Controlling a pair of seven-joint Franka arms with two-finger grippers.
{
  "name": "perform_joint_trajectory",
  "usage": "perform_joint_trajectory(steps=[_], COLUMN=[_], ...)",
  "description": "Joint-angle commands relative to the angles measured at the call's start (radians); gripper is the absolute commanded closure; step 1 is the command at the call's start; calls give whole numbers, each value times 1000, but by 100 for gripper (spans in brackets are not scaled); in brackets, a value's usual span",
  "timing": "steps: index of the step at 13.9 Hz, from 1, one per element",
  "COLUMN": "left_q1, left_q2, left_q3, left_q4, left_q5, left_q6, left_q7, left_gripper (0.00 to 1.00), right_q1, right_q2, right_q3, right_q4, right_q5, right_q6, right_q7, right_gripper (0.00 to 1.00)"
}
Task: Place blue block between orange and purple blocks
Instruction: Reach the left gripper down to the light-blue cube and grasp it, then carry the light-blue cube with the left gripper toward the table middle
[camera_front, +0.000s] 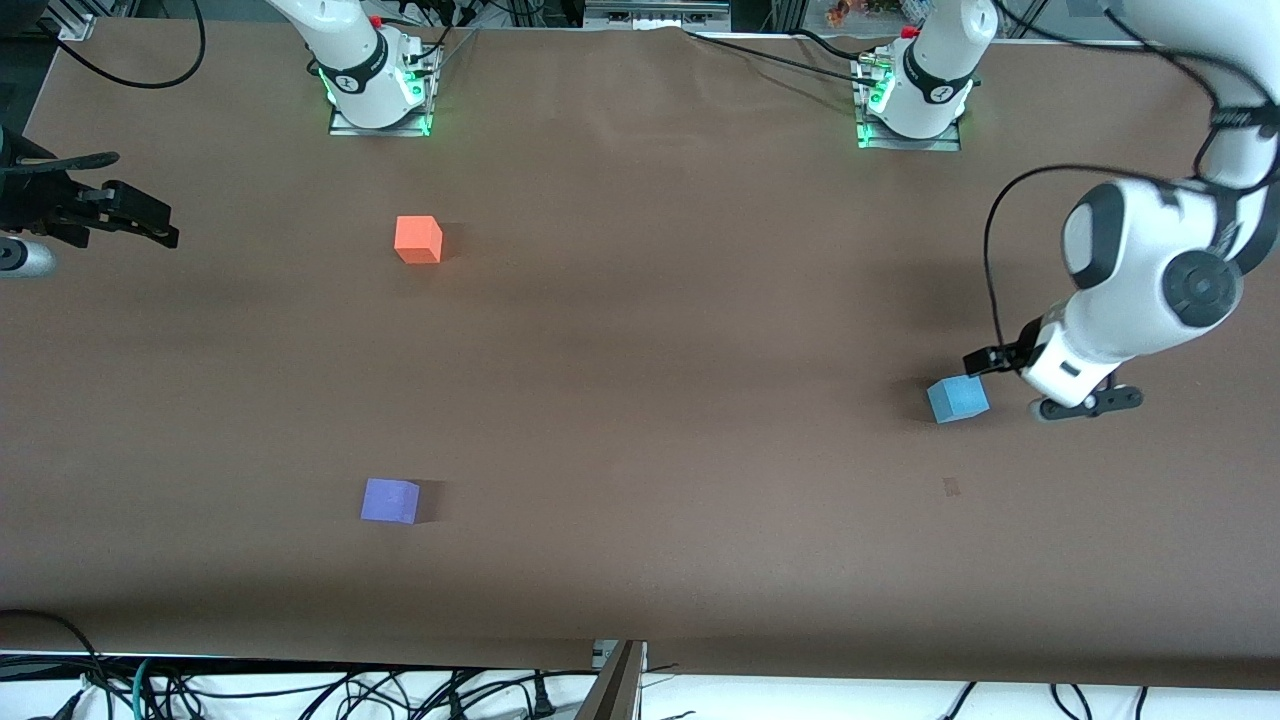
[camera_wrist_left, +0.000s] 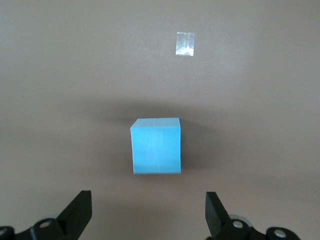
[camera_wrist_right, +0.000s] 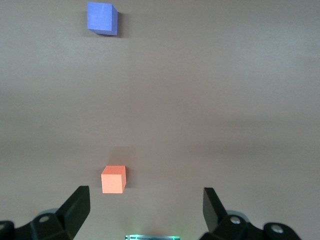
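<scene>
The blue block (camera_front: 958, 399) (camera_wrist_left: 155, 146) lies on the brown table toward the left arm's end. My left gripper (camera_front: 1050, 385) (camera_wrist_left: 149, 212) hangs well above the table near it, open, and the block sits just ahead of the fingertips, not between them. The orange block (camera_front: 418, 240) (camera_wrist_right: 113, 179) rests toward the right arm's end. The purple block (camera_front: 389, 500) (camera_wrist_right: 102, 18) lies nearer to the front camera than the orange one. My right gripper (camera_front: 130, 200) (camera_wrist_right: 146, 210) waits over the table's edge at the right arm's end, open and holding nothing.
A small patch of tape (camera_front: 951, 487) (camera_wrist_left: 185, 44) marks the table a little nearer to the front camera than the blue block. The two arm bases (camera_front: 378, 95) (camera_front: 912, 100) stand along the table's back edge. Cables lie below its front edge.
</scene>
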Motion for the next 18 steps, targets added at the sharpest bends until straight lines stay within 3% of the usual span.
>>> perform_joint_trajectory(steps=[1, 4, 13, 17, 18], left_q1=[18, 27, 16, 10, 10], left_q2=[63, 91, 160, 166, 164], left_q3=[-5, -6, -6, -6, -8], left_q4=[1, -49, -50, -48, -46], left_q5=[1, -28, -53, -52, -49], left_q6=[55, 168, 251, 245, 240], left_q7=[-14, -30, -53, -36, -34], left_gripper=[0, 0, 0, 78, 94], right_q1=[-16, -16, -16, -16, -16], right_q2=[5, 5, 5, 9, 9], right_q3=[8, 8, 8, 6, 6], right_q4=[14, 14, 14, 14, 14], right_q5=[-1, -1, -1, -1, -1], right_q6=[3, 4, 4, 4, 4], right_q7=[-17, -17, -17, -17, -17], right_gripper=[0, 0, 0, 0, 0])
